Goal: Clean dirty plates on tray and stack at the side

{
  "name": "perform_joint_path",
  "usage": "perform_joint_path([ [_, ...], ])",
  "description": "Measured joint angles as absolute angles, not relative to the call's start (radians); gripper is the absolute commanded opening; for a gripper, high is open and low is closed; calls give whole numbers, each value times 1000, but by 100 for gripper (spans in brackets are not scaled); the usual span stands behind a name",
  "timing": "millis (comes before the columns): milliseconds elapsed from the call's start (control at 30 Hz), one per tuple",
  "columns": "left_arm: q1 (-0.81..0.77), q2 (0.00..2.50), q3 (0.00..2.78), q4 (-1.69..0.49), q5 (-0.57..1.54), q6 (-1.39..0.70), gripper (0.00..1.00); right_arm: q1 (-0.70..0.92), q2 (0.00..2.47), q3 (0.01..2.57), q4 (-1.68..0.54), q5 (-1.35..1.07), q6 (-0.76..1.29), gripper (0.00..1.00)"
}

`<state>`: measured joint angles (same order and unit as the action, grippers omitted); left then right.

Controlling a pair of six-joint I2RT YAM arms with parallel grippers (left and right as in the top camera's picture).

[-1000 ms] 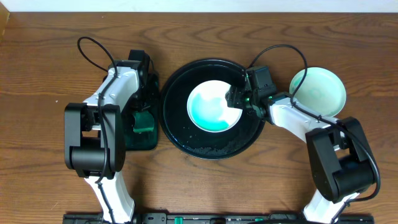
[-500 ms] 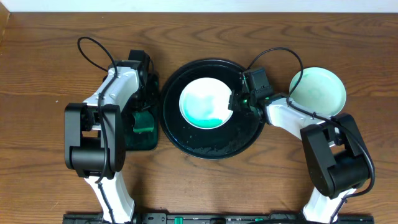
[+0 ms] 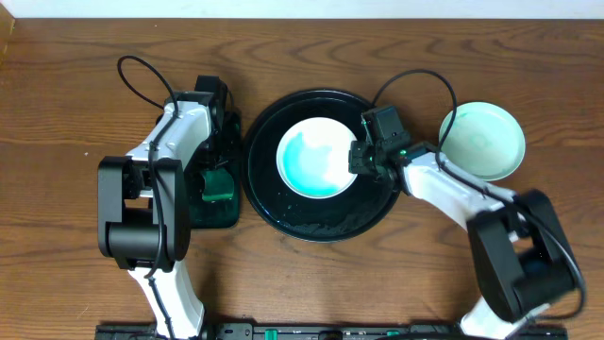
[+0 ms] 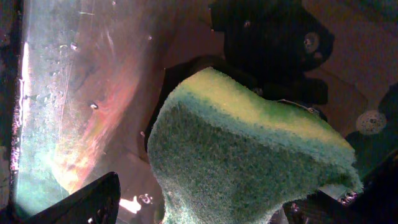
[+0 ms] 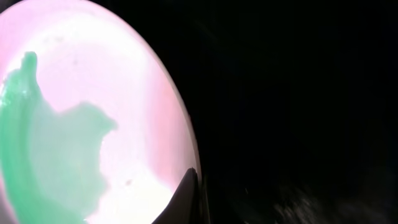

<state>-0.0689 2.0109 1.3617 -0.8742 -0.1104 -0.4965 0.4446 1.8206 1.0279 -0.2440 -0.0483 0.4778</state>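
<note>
White arms [image 3: 181, 142], black joints [image 3: 132, 212], cables [image 3: 130, 68]

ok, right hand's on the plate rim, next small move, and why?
Probably lift the plate with the right hand: its jaws are shut on the rim of the smeared plate on the black tray, while the left hand's jaws stand open with the sponge between them.

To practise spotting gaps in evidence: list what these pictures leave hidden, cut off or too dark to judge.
- Right wrist: only the right tool's tip shows at the dirty plate's rim; any grip is cut off.
- Overhead: the side plate hides whether others lie beneath.
- Left wrist: the sponge blocks the lower middle of the view.
</note>
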Motion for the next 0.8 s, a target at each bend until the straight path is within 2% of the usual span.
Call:
perform_joint_path([
  [500,-69,2011,1362,-874,-111,-496,82,572,1555,1027,-315,376,260,1],
  [800,-69,2011,1362,-874,-110,-497,82,677,1516,1027,-315,671,53,1],
])
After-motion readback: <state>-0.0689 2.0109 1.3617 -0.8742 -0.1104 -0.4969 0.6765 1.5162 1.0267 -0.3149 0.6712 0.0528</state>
